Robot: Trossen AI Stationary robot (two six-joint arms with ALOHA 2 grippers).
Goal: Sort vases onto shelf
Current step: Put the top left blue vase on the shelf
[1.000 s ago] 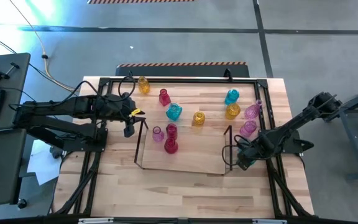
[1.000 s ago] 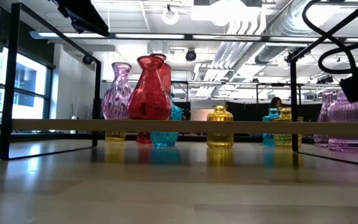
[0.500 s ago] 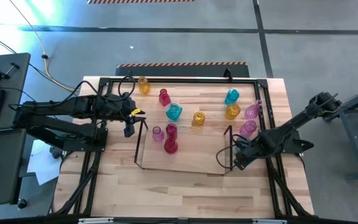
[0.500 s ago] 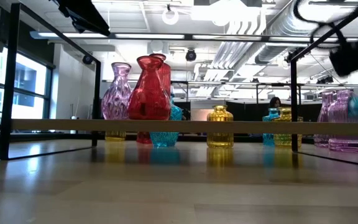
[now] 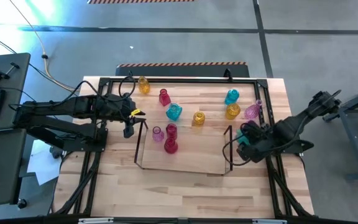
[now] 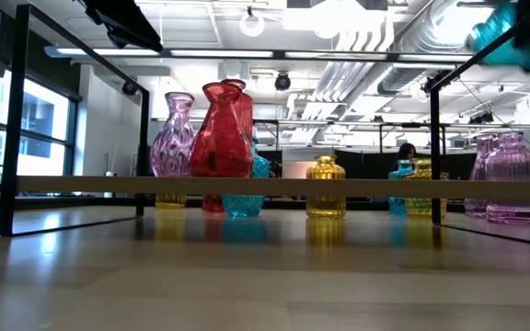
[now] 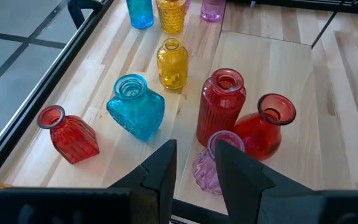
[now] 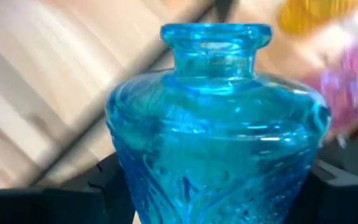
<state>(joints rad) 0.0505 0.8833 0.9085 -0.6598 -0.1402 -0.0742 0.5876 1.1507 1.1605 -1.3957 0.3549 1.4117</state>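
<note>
Right wrist view: right gripper grips (both sides) a cyan vase.

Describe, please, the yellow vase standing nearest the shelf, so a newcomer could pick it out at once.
Start at the clear shelf in the middle of the wooden table. Just beyond its far edge, roughly midway along, stands a small yellow vase. Unlike the cyan vase beside it, it is amber, and it stands apart from the other yellow ones.
</note>
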